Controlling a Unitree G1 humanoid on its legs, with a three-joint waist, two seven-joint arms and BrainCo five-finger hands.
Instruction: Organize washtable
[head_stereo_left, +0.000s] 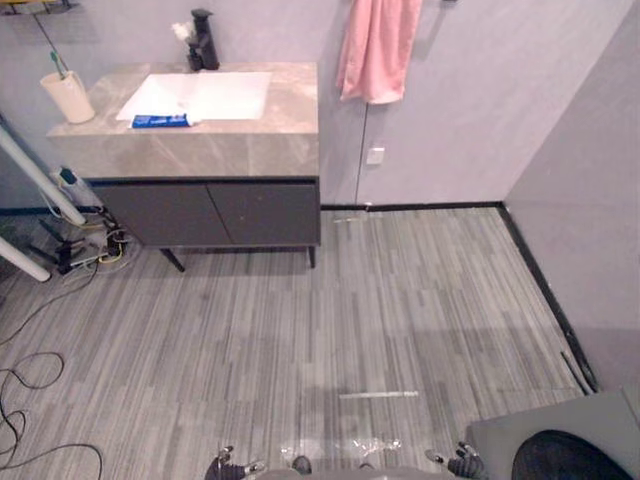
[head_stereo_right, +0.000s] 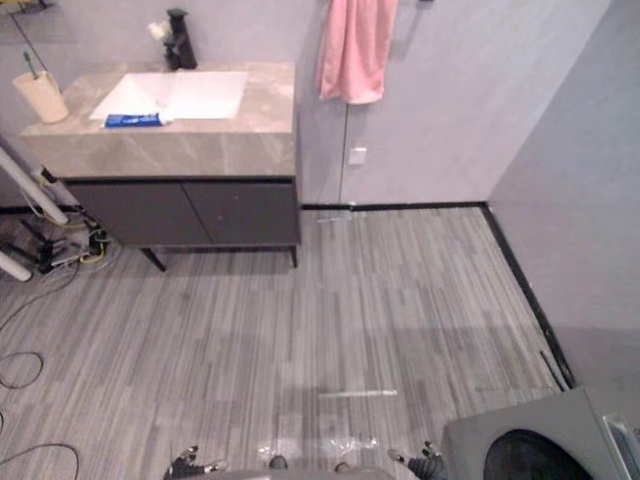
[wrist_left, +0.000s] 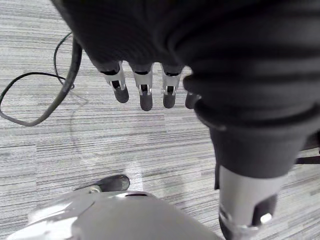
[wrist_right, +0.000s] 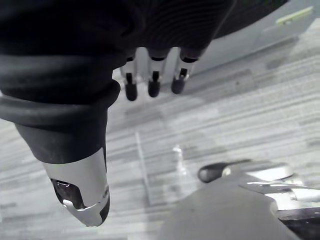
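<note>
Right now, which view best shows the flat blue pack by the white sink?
The left eye view: the flat blue pack lies in full sight on the grey stone countertop, farther from the frame's edge. The right eye view shows it nearly as well. Both wrist views face the striped floor.

A grey stone-topped bench (head_stereo_left: 250, 140) stands far left against the wall. A white rectangular basin (head_stereo_left: 215, 95) is set in it, with a black metal tap (head_stereo_left: 203, 40) behind, a blue flat tube (head_stereo_left: 160, 121) at its front edge and a beige plastic cup (head_stereo_left: 68, 97) at the left end. A pink cloth towel (head_stereo_left: 378, 50) hangs to the right.
</note>
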